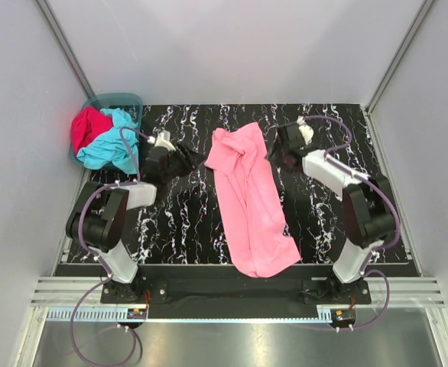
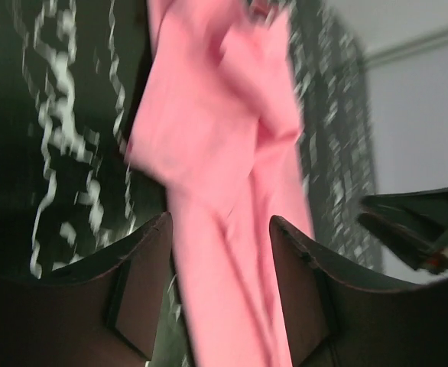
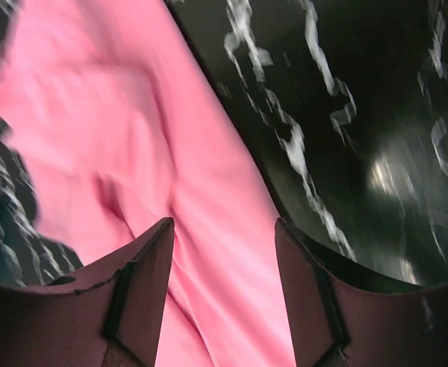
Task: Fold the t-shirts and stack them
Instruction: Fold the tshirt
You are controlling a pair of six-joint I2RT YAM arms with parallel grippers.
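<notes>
At the counter's far left corner, the basket [image 1: 114, 99] holds the crimson tee [image 1: 86, 128] and the turquoise tee [image 1: 108, 147]. The left gripper [image 1: 190, 160], fingers spread, sits just left of the pink tee [image 1: 247, 200], a long strip running from close to the far edge to the near edge. The right gripper [image 1: 277, 154], fingers also spread, is just right of the pink tee's far end.

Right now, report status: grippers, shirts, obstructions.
Left gripper, right gripper open, empty. Pink t-shirt lies long between them. Turquoise t-shirt, red t-shirt heaped at basket. Nothing blocking.

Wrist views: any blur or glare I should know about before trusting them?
Left wrist: motion-blurred, the light pink cotton t-shirt smeared, edges soft. Right wrist: also blurred, with a glare patch on the black white-veined marbled mat. Top external: sharp, evenly lit, no glare.
</notes>
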